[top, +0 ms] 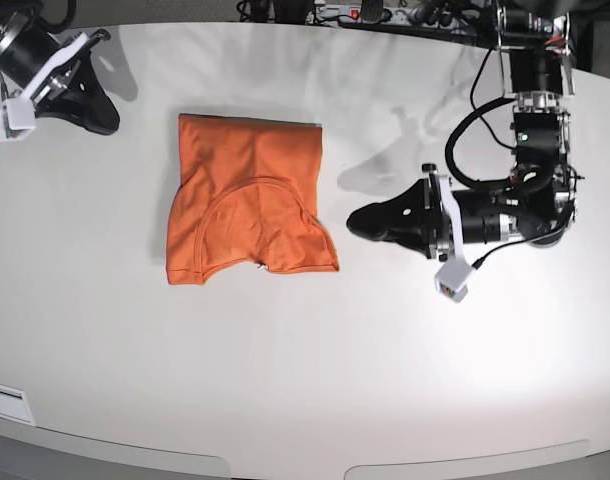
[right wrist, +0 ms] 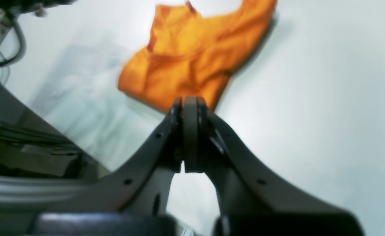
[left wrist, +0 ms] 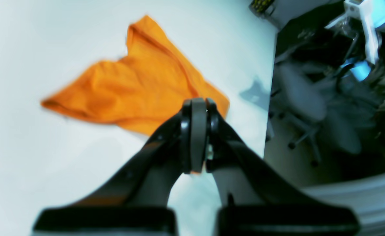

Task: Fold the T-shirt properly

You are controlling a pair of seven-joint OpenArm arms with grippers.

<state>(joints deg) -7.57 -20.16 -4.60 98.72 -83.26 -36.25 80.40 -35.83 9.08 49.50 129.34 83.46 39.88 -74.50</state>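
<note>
White tabletop (top: 305, 380), evenly lit, fills the base view; cluttered dark floor with chair legs shows past its edge in the left wrist view.

You have the T-shirt (top: 247, 212) lying left of centre on the table, flat, as a compact orange packet. Its top edge is straight and its sides are roughly parallel. The curved neckline seam arcs across the middle of the upper layer, and the lower edge is uneven: two rounded lobes with a notch between them. In my judgement that is a partly folded state. The sleeves appear tucked in and the body appears doubled at least once, but the bottom hem is ragged and the layers do not line up squarely.

Left gripper (left wrist: 199, 105): jaws pressed together, nothing between them. It hovers just beside the shirt's right edge, apart from the cloth. The same packet shows blurred ahead of it in the wrist view.

Right gripper (right wrist: 189, 103): jaws likewise closed and empty. In the base view that arm sits in the far corner, well apart from the shirt.

Status estimate: main folds look done, finish does not.

Left to do, as far as you can judge:
- square the lower edge;
- flatten the lobes;
- possibly one more fold to halve the packet.

Neither claw touches the cloth now, so you would need to open one before any regrasp.
</note>
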